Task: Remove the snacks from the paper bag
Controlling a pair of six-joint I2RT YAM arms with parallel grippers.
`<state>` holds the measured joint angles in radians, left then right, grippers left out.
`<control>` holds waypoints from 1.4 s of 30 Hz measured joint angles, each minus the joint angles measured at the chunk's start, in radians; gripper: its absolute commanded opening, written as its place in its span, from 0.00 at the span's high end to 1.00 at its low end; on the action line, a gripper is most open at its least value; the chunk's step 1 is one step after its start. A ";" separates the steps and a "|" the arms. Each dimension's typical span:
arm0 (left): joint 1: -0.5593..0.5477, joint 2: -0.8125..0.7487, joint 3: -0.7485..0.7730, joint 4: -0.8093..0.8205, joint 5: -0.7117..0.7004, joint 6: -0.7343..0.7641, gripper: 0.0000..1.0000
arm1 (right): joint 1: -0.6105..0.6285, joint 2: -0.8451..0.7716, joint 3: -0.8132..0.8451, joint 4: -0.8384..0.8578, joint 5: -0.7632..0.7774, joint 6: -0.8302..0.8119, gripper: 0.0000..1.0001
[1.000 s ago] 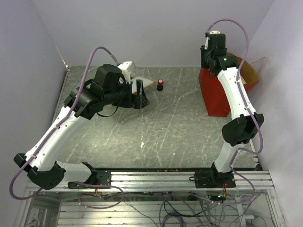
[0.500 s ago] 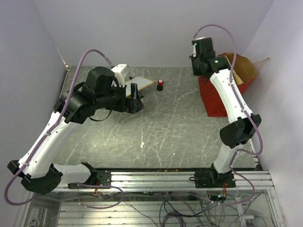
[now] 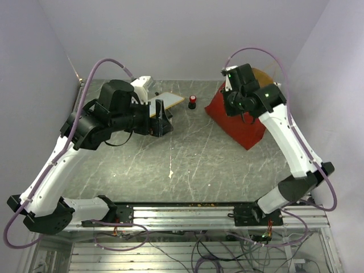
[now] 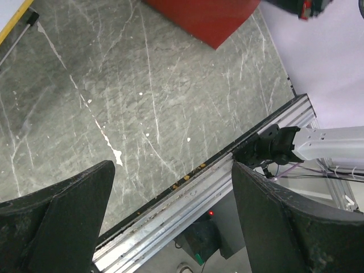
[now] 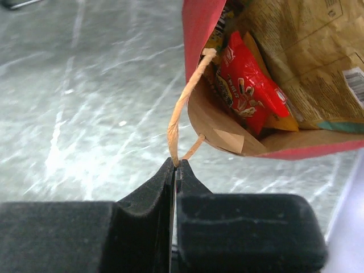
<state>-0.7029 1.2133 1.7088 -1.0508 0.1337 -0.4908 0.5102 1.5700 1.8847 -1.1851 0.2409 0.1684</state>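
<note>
The paper bag (image 3: 233, 122), red outside and brown kraft inside, leans tilted at the right of the table. My right gripper (image 3: 243, 103) is shut on its thin tan handle (image 5: 177, 125), pinched at the fingertips (image 5: 175, 164). The right wrist view looks into the open bag (image 5: 318, 51). The snacks lie inside: a red packet (image 5: 249, 85), a yellow one (image 5: 280, 122) under it and a multicolour one (image 5: 219, 34) by the wall. My left gripper (image 3: 162, 116) is open and empty, held above the table left of centre. Its fingers (image 4: 60, 227) frame the table's front edge.
A small red-and-black cylinder (image 3: 193, 102) stands at the back centre. A flat white board (image 3: 170, 100) lies behind the left gripper. The aluminium rail (image 3: 187, 216) runs along the near edge. The bag's red side also shows in the left wrist view (image 4: 205, 17).
My right arm swung left and down with the handle pinched, and the bag has tipped and shifted left. The left arm drew back slightly.
</note>
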 measured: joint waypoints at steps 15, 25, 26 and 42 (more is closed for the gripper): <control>0.000 -0.154 -0.080 0.029 0.017 -0.108 0.05 | 0.365 -0.163 -0.155 0.073 -0.227 0.226 1.00; 0.000 -0.243 -0.078 -0.050 -0.018 -0.164 0.05 | 0.573 0.006 -0.090 0.214 -0.232 0.274 1.00; 0.000 -0.248 -0.065 -0.063 -0.028 -0.164 0.05 | 0.583 0.034 -0.076 0.239 -0.236 0.281 1.00; 0.000 -0.284 -0.027 -0.160 -0.145 -0.203 0.05 | 0.591 0.043 -0.009 0.328 -0.074 0.394 0.30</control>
<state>-0.7029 0.9295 1.6821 -1.2110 -0.0109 -0.6941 1.1007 1.6135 1.8759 -0.8566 0.1673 0.5629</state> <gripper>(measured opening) 0.948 0.620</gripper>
